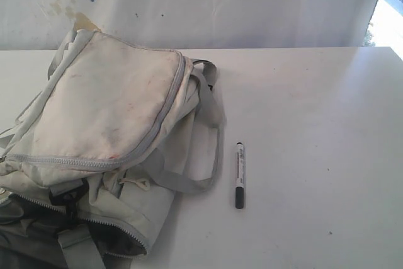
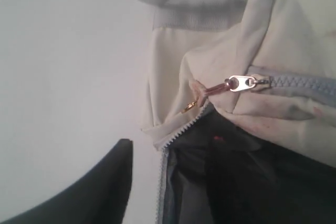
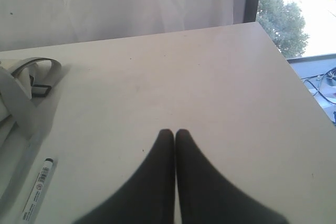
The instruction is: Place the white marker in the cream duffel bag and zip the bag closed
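white marker (image 1: 239,176): 3 o'clock of cream duffel bag (image 1: 107,111)
left gripper (image 2: 100,187): finger spread untellable
right gripper (image 3: 175,131): fingers pressed together

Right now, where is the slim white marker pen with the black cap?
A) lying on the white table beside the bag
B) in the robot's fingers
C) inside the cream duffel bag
A: the white marker pen lies on the table beside the cream fabric duffel bag.
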